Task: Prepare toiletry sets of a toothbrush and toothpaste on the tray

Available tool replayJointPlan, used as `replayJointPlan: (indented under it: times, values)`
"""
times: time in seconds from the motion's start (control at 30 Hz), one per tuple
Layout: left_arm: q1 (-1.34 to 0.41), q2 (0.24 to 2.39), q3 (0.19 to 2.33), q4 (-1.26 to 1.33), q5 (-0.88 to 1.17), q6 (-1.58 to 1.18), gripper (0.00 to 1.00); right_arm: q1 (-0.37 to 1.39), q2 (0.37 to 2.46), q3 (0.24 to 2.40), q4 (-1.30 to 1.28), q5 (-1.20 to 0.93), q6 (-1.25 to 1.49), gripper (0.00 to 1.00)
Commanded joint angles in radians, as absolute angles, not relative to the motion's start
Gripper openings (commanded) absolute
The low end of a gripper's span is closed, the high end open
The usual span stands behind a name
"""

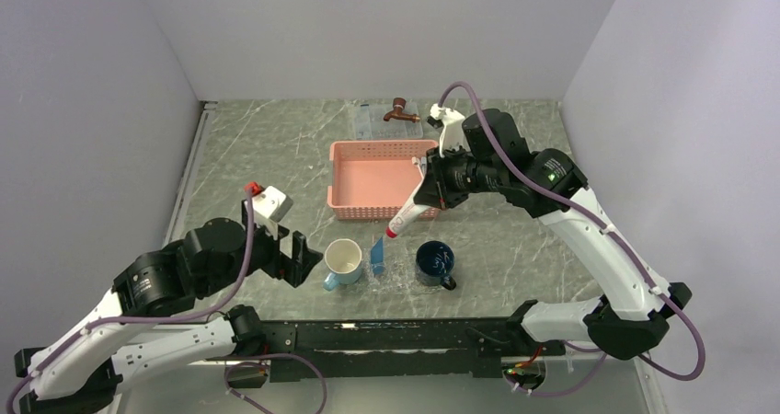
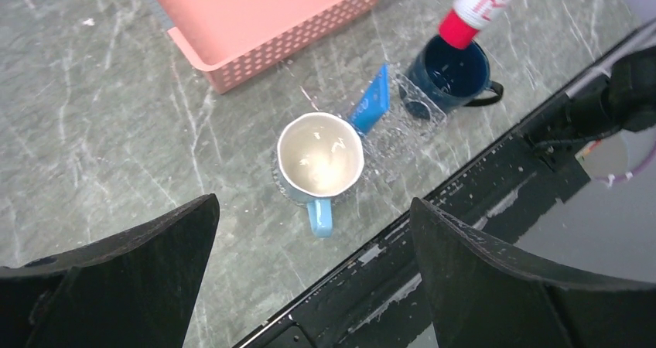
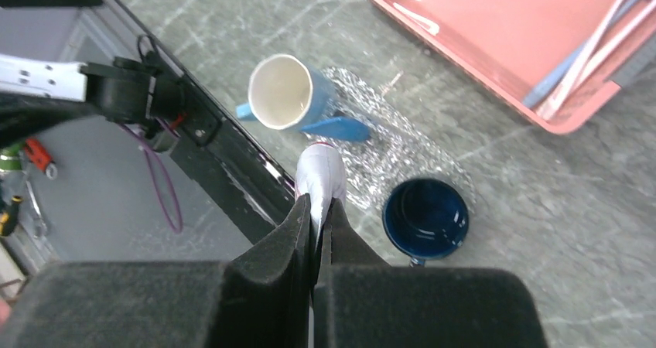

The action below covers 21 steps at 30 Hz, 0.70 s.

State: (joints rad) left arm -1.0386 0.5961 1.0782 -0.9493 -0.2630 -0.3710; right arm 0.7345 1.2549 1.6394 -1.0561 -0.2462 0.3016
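Note:
My right gripper (image 1: 432,186) is shut on the flat end of a white tube with a red cap (image 1: 409,213). It holds the tube slanted, cap down, above the small clear tray (image 1: 397,271). In the right wrist view the pads (image 3: 302,224) pinch the tube (image 3: 321,174). A light-blue toothpaste tube (image 1: 377,254) leans in the tray (image 2: 406,116), as the left wrist view (image 2: 372,99) also shows. Pale toothbrushes (image 3: 588,50) lie in the pink basket (image 3: 495,77). My left gripper (image 1: 299,258) is open and empty, left of the cups (image 2: 313,201).
A pale-blue mug (image 1: 342,262) stands left of the tray and a dark blue mug (image 1: 434,262) right of it. The pink basket (image 1: 368,209) sits just behind them. A larger clear tray (image 1: 368,120) and a brown tap-like object (image 1: 400,110) are at the back.

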Motion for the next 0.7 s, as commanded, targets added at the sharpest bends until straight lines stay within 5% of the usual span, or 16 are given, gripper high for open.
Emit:
replayJointPlan:
  times: [0.0, 0.67]
  values:
    - [-1.043, 0.556, 1.063, -0.953, -0.402, -0.457, 0.99, 0.743, 1.227, 1.658, -1.132, -0.179, 0.213, 0.0]
    - [-1.043, 0.37, 0.912, -0.974, -0.587, -0.574, 0.99, 1.027, 1.283, 1.46, -0.925, 0.185, 0.276, 0.0]
